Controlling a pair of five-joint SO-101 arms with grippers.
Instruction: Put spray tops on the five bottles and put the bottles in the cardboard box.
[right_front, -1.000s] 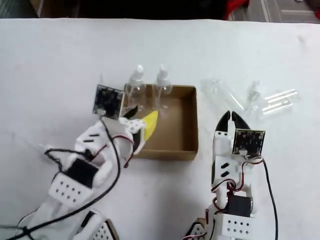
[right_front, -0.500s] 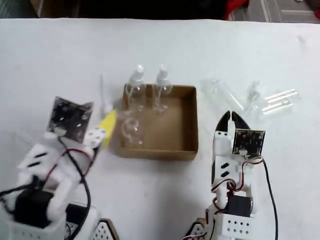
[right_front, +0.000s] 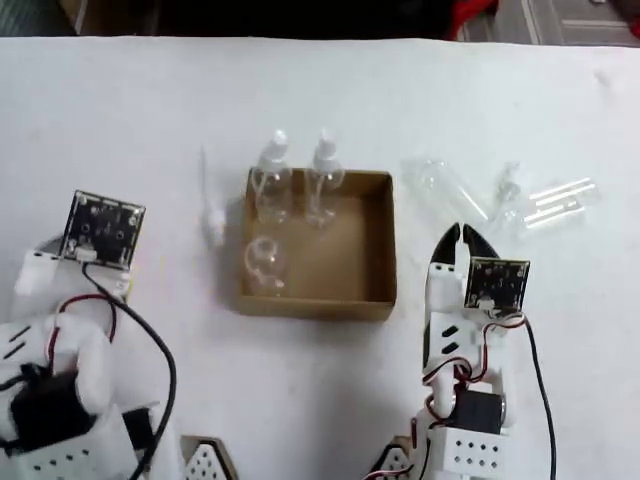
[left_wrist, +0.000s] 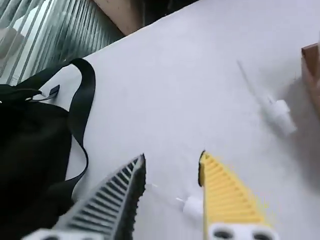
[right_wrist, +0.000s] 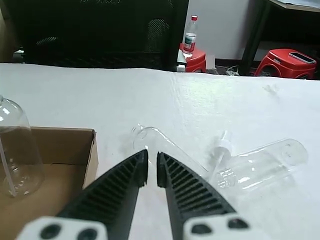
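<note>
- Open brown cardboard box (right_front: 372, 240) sits mid-table on the white table (right_front: 300, 90).
- Two clear plastic bottles with white spray tops (right_front: 272, 178) (right_front: 325, 172) stand upright against the box's far wall.
- A third clear bottle (right_front: 265, 261) is in the box's near-left corner, seen end-on from above.
- A loose white spray top with long dip tube (right_front: 212, 215) lies on the table just left of the box.
- Two clear bottles on their sides (right_front: 445, 186) (right_front: 545, 205) lie right of the box, with another white spray top (right_front: 509, 186) between them.
- Left gripper (left_wrist: 172, 162): black and yellow jaws wide apart, holding nothing, over bare table well left of the box. A small white spray top (left_wrist: 192, 207) lies below, near the yellow jaw.
- Right gripper (right_wrist: 152, 161): jaws narrow, nearly closed, holding nothing, near the box's right wall and pointing toward the lying bottles.
</note>
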